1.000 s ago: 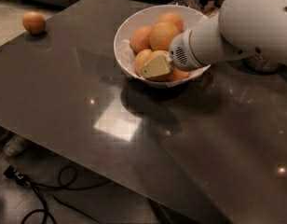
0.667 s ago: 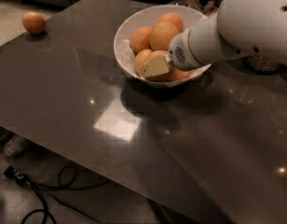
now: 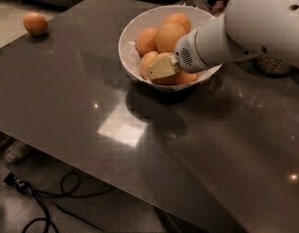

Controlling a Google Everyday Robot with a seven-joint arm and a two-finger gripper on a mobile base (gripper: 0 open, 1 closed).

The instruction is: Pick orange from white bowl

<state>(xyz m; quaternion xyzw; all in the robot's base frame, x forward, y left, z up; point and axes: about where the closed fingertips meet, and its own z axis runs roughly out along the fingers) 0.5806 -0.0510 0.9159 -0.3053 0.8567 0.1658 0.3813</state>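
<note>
A white bowl (image 3: 132, 29) stands at the far middle of the dark table and holds several oranges (image 3: 169, 35). A bit of crinkled white paper shows at its left inside wall. My gripper (image 3: 161, 68) is at the end of the white arm that comes in from the right. Its beige tip is down inside the bowl's front part, against the oranges there. The arm hides the bowl's right side and some of the fruit.
A single orange (image 3: 35, 23) lies on the table at the far left corner. A dark woven object (image 3: 273, 64) sits behind the arm at the right. Black cables (image 3: 47, 198) lie on the floor below the table's near left edge.
</note>
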